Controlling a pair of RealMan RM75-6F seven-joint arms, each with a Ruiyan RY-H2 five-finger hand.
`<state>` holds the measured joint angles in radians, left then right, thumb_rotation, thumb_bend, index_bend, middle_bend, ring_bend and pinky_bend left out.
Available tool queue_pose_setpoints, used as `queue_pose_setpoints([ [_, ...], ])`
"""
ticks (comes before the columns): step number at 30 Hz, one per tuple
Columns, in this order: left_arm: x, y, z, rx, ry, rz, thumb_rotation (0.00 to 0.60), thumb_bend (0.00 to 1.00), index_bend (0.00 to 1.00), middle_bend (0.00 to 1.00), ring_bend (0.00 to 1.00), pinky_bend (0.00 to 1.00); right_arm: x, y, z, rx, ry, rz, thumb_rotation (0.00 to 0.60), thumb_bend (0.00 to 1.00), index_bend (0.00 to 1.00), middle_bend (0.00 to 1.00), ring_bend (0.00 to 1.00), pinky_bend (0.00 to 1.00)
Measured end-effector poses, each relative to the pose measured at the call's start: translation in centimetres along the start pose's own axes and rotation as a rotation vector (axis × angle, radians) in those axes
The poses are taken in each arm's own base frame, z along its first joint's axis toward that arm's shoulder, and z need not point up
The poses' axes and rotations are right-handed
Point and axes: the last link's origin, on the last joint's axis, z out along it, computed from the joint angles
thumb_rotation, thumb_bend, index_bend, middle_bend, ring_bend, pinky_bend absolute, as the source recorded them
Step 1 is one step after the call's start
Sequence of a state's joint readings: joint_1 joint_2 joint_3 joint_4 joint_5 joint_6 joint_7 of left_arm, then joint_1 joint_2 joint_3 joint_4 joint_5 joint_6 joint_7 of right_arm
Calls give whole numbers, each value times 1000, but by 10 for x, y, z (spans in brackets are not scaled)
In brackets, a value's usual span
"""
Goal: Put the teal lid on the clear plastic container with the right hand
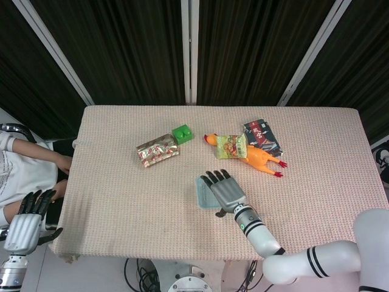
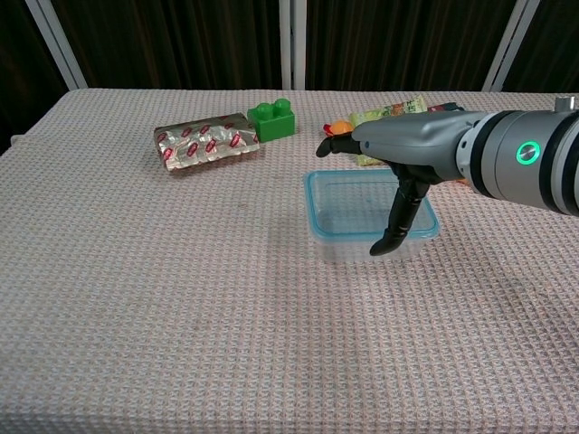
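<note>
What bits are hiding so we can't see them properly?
- Head view: the right robot hand covers much of the box, so whether its lid is pressed shut can't be told.
- Chest view: the toy chicken is mostly behind that hand.
- Head view: the left robot hand is off the table; the chest view misses it.
</note>
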<state>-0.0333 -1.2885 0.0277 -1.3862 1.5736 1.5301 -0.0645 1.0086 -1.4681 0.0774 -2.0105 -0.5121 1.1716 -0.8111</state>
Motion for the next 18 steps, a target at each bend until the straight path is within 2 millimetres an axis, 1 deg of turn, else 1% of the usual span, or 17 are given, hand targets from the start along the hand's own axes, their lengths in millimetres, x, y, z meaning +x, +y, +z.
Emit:
queue_pose_setpoints([
  [3,1,1,0,0,3,1,600,141,74,67,0,0,2,-4,-9,48,9,-9,600,0,0,123,0,0],
  [6,1,2,-2,2,4,2,600,141,74,67,0,0,-3,-7,-19,100,-16,-12,600,0,0,150,0,0],
  [12,2,3,-3,4,5,5,600,141,75,67,0,0,-16,-7,-31,173,-43,-6,600,0,0,163,0,0],
  [18,2,4,-4,5,4,6,600,141,74,67,0,0,-25,-7,-38,211,-61,4,600,17,0,182,0,0],
])
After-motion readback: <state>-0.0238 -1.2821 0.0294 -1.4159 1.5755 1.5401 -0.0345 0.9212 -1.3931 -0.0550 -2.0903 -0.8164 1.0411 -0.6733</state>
